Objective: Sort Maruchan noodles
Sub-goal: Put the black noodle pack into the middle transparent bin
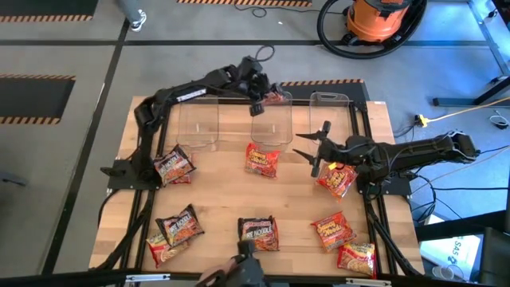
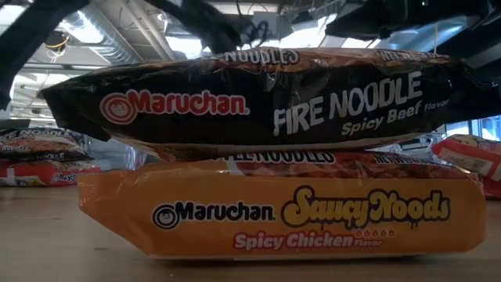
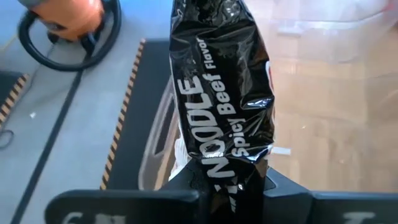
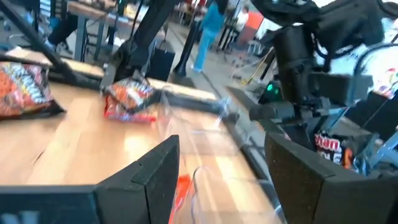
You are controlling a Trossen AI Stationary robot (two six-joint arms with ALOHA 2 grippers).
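My left gripper (image 1: 259,97) hangs over the middle clear tub (image 1: 271,121) at the table's far side, shut on a black Maruchan "Fire Noodle Spicy Beef" packet (image 3: 221,81). My right gripper (image 1: 313,150) stands open above the table, right of centre, pointing toward the table's left, with nothing between its fingers (image 4: 155,177). Several other noodle packets lie flat on the table: black ones (image 1: 173,166) (image 1: 257,233) and red ones (image 1: 261,159) (image 1: 336,178). In the low view a black packet (image 2: 258,98) rests on an orange one (image 2: 282,211). My left gripper pinches the black packet (image 3: 231,179) near the middle of its long side between its two fingers. The fingers slant downward from the table's left side and lie across the packet's length. The packet juts out forward past the fingers, lifted clear of the table.
Three clear tubs stand in a row at the far edge: left (image 1: 199,123), middle, and right (image 1: 331,104). More packets lie near the front edge (image 1: 179,226) (image 1: 332,231) (image 1: 356,257). Bare wood shows in the table's middle (image 1: 223,191).
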